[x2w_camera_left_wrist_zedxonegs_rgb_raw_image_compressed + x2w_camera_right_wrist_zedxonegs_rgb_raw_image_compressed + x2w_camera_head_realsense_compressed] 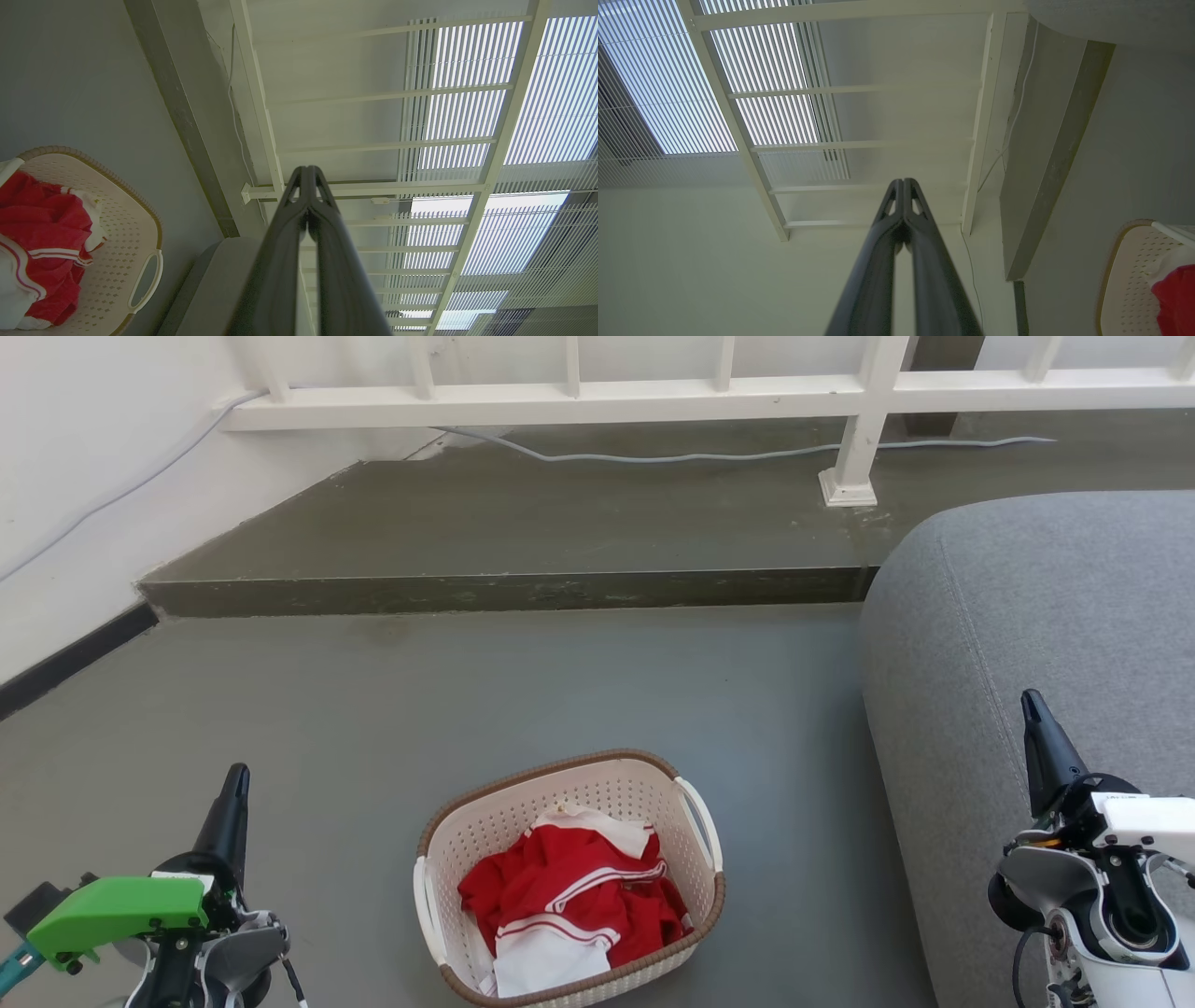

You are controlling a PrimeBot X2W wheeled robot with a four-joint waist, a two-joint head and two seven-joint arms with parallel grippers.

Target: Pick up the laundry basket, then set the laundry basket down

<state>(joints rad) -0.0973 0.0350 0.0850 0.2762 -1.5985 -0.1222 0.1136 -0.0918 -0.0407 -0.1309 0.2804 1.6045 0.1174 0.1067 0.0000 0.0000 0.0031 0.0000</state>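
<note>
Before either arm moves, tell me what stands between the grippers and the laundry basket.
Nothing visible blocks either. Bare floor surrounds the laundry basket; the left gripper hangs over floor, the right gripper over the sofa beside it.

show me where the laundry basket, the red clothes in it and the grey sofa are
laundry basket (597,793), head view, on its perforated far inner wall
red clothes (569,905), head view, middle of the crumpled red cloth
grey sofa (1027,616), head view, on its top surface
</note>
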